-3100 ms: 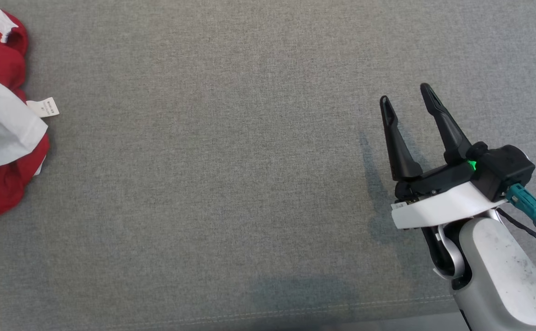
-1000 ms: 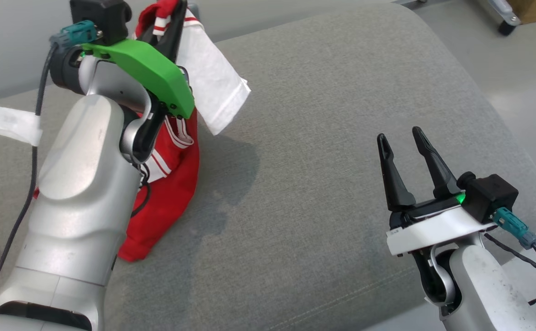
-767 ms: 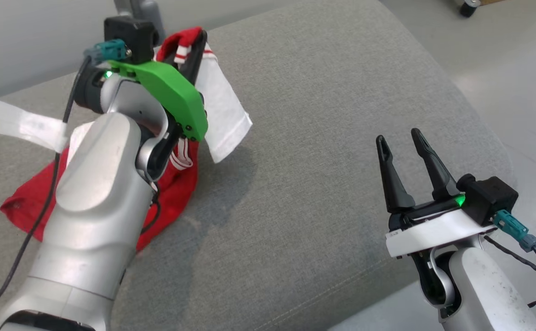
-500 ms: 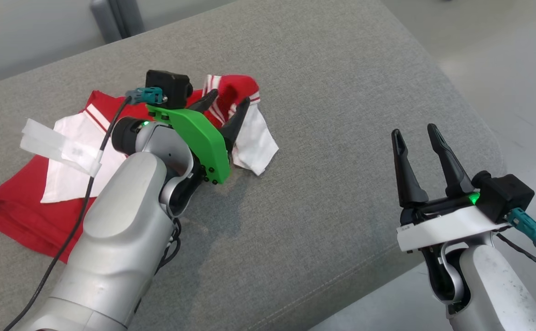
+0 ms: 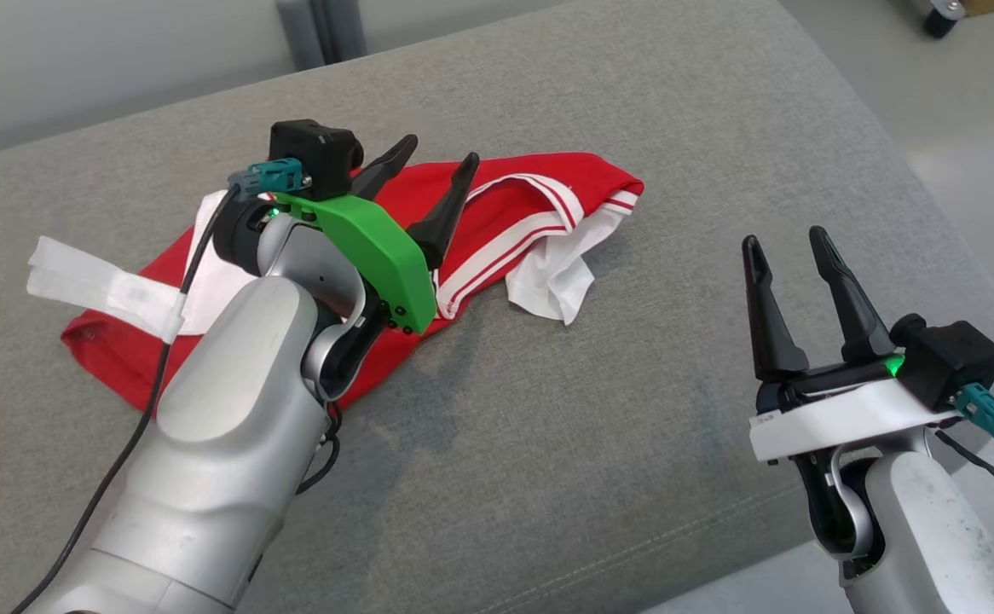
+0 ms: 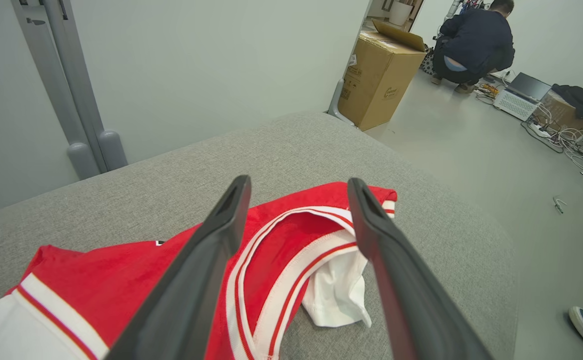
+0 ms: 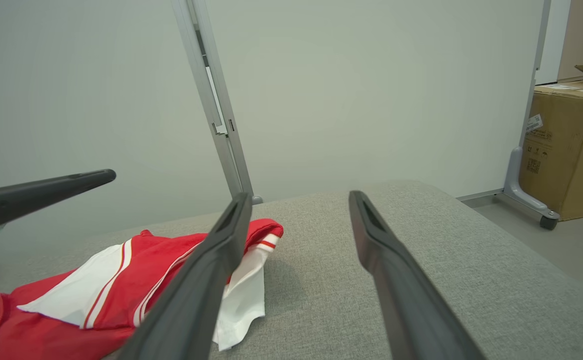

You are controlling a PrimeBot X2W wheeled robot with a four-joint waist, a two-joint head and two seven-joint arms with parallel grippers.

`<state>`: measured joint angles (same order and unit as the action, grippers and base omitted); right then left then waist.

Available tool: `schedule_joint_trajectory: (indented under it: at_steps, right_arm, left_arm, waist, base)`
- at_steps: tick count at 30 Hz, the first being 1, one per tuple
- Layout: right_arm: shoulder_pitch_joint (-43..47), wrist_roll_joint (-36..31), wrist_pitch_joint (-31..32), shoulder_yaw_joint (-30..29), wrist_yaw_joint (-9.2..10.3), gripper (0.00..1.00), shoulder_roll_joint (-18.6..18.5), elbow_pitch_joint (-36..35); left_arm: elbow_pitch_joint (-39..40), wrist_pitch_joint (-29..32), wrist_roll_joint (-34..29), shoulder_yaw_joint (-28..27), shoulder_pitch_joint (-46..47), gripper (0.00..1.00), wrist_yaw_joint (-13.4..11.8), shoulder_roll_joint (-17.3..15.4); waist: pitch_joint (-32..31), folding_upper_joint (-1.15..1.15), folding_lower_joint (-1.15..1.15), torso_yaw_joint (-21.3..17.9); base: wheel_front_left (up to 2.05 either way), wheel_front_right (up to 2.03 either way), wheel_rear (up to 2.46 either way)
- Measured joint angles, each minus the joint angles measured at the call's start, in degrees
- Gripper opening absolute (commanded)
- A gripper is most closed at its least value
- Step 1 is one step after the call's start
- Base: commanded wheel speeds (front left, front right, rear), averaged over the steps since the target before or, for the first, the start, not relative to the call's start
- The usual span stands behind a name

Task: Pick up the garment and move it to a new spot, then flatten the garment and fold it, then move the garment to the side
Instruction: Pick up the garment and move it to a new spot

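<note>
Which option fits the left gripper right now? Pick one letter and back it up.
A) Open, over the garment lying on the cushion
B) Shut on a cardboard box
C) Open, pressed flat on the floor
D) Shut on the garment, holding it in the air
A: the left gripper has its fingers spread with nothing between them, over the red and white garment, which lies on the grey cushion.
</note>
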<state>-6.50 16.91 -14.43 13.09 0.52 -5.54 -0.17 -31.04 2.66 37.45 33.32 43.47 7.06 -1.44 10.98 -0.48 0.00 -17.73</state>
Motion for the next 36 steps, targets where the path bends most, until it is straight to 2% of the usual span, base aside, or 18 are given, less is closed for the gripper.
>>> schedule_joint_trajectory:
  at_steps: [6,17,29,36]
  right_arm:
    - [0.04,-0.26,0.00,-1.01,-0.02,1.00,-0.52,0.24]
    - [2.39,-0.25,0.00,-2.66,-0.51,1.00,-1.72,0.86]
    - [5.15,-0.23,0.00,-3.05,-1.07,1.00,-2.14,0.97]
    - [5.91,-0.20,0.00,-2.96,-1.48,1.00,-2.21,0.79]
  left_arm:
    - [0.91,-3.09,-0.36,-1.09,-0.20,1.00,0.00,-0.35]
    - [2.04,-7.70,-0.34,-4.82,-6.08,1.00,-0.13,-4.97]
    - [4.55,-13.16,1.46,-11.69,-15.51,1.00,-3.99,-10.36]
    - [8.17,-14.94,1.63,-12.90,-20.48,1.00,-5.27,-11.36]
  waist:
    - [-1.22,0.00,0.00,3.65]
    - [-4.48,0.00,0.00,9.94]
    - [-8.30,0.00,0.00,14.19]
    - [-9.27,0.00,0.00,14.87]
  base:
    - [0.00,0.00,0.00]
    - [0.00,0.00,0.00]
    - [0.00,0.00,0.00]
    - [0.00,0.00,0.00]
